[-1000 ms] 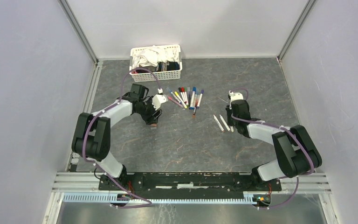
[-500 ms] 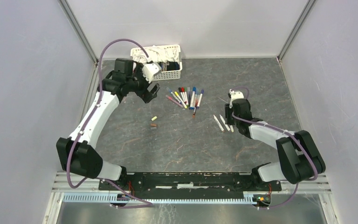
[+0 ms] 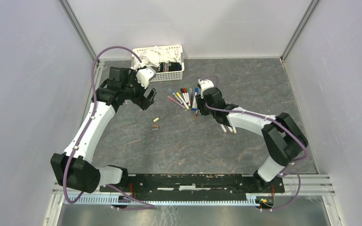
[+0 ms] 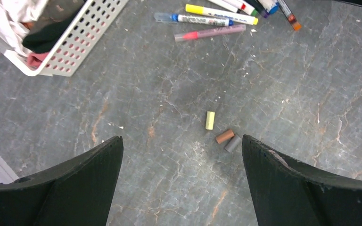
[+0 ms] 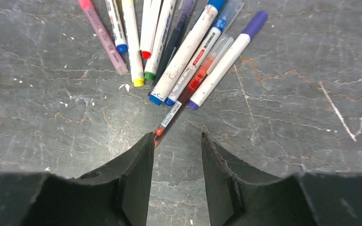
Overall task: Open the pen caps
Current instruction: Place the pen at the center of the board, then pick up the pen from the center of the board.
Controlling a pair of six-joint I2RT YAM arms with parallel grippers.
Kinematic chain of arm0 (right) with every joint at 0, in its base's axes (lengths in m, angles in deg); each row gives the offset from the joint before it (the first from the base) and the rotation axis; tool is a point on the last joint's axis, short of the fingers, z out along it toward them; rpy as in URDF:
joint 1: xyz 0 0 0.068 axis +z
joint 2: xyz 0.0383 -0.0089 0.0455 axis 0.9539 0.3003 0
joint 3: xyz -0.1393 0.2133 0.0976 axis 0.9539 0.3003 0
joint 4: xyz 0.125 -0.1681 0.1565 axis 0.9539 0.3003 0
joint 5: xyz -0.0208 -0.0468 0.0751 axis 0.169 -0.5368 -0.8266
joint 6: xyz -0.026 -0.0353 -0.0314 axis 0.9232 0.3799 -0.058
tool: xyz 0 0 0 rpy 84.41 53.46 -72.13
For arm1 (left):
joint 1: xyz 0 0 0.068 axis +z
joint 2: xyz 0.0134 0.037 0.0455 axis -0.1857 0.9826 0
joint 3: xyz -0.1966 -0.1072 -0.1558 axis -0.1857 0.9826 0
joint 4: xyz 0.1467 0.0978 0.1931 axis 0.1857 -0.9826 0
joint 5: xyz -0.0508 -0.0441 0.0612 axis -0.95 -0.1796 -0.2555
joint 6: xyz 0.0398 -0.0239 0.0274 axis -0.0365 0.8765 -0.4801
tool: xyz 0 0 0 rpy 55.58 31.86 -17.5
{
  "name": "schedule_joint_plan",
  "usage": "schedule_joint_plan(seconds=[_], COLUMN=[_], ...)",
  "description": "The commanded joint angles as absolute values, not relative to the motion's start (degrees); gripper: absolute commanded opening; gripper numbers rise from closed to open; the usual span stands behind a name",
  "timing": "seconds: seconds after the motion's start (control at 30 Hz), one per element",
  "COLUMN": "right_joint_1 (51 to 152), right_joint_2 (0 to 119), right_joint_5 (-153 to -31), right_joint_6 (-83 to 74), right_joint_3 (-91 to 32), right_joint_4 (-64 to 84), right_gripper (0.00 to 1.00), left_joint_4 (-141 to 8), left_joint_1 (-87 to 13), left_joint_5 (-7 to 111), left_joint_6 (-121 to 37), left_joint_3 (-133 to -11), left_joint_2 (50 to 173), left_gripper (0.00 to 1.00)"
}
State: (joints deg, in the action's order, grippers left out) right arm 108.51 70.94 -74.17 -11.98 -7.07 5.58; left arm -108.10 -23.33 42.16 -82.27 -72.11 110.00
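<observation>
OP: Jaw status?
TECH: Left jaws spread wide, empty, hanging over three small loose stubs (yellow, brown, grey) on the counter (image 3: 193, 155). Right jaws parted partway, nothing between them, low at the near ends of the pens (image 5: 179, 52).
OP: Pen loc.?
TECH: Fanned, some touching one another, approx. 12 o'clock of counter centre; basket (image 3: 169, 75) at 11 o'clock of the fan. Seen from the right wrist they lie at 12 o'clock of the jaws, and the slim orange pen (image 5: 194, 80) points into the gap.
OP: Procedure for next pick?
TECH: Probably:
1) Straddle one barrel only, pref. the slim orange pen or the purple-ended pen (image 5: 226, 54) at the 1 o'clock edge.
2) Close on barrel, not cap.
3) Lift clear before the left jaws take the cap.
4) Pull along the pen axis.
Neighbours may roll.
</observation>
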Motion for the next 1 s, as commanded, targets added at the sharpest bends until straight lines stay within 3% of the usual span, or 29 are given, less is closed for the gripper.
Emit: schedule_joint_plan(seconds=[0.0,0.17,0.5,0.97], right_joint_1=[108.7,106.2,104.2,102.3], right_joint_2=[76.0,80.9,91.0,95.0], right_joint_5=[-68.5,-67.3,-67.4,-67.1], right_joint_6=[-14.7,-15.0,-14.6,-15.1], right_joint_3=[-12.9,-19.3,-28.8,-27.3], right_joint_4=[9.3,12.4,15.7,15.0], right_gripper=[0.44,0.35,0.31,0.21], left_joint_4=[-109.4,-110.3,-110.6,-111.8], left_joint_1=[-23.4,-23.4,-23.4,-23.4], left_joint_5=[39.6,37.4,35.6,34.0], left_joint_6=[-80.2,-80.7,-80.4,-80.9], left_joint_3=[-71.7,-71.3,-70.5,-70.1], left_joint_2=[109.5,109.1,108.5,107.6], left_gripper=[1.00,1.00,1.00,1.00])
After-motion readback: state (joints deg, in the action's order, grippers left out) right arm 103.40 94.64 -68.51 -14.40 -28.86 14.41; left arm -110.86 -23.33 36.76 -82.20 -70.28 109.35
